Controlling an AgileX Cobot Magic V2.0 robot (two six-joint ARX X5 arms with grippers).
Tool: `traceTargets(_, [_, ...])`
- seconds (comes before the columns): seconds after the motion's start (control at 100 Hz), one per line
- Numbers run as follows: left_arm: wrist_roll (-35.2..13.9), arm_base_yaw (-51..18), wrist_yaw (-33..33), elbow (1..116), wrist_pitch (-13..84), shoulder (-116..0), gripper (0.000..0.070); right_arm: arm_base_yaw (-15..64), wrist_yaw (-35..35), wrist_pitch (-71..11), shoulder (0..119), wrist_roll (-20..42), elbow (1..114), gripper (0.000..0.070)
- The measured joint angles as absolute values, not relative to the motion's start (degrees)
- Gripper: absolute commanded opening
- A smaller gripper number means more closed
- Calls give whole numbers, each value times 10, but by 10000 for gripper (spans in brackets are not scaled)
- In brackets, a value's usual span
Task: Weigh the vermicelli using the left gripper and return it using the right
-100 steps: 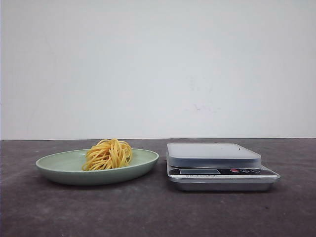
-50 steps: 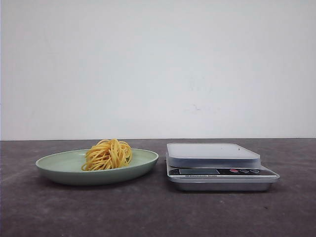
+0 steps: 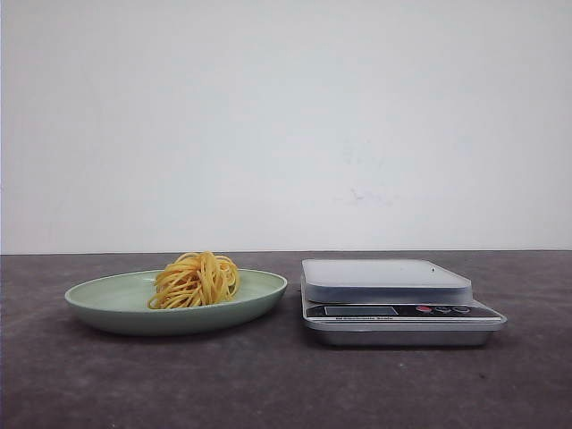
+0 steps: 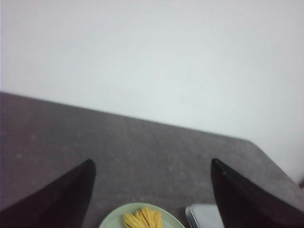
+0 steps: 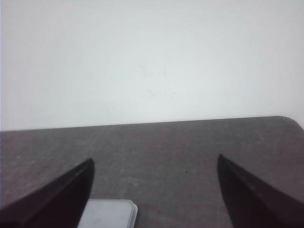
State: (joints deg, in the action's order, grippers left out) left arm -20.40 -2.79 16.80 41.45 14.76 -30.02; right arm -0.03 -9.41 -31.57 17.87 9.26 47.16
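Observation:
The vermicelli (image 3: 196, 280), a round bundle of yellow strands, lies on a pale green plate (image 3: 107, 299) at the left of the dark table. A silver kitchen scale (image 3: 386, 279) with an empty platform stands to its right. Neither gripper shows in the front view. In the left wrist view my left gripper (image 4: 151, 164) is open and empty, well short of the vermicelli (image 4: 144, 219), the plate (image 4: 113, 221) and a corner of the scale (image 4: 204, 216). In the right wrist view my right gripper (image 5: 154, 161) is open and empty, short of a corner of the scale (image 5: 109, 213).
A plain white wall stands behind the table's far edge. In the left wrist view the table's rounded corner (image 4: 256, 145) shows.

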Motion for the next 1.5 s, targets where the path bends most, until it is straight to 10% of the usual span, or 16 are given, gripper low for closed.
traceTargets(0.73, [-195, -271, 18, 576, 158, -851, 475, 0, -106, -337, 222, 83, 514, 536])
traceTargets(1.14, [-204, -316, 9, 576, 124, -964, 466, 0, -106, -362, 222, 83, 514, 535])
traceTargets(1.35, [-203, -319, -13, 576, 116, -964, 155, 0, -106, -366, 222, 83, 514, 535])
traceTargets(1.5, [-200, -320, -14, 576, 121, -964, 147, 0, -106, -366, 222, 83, 514, 535])
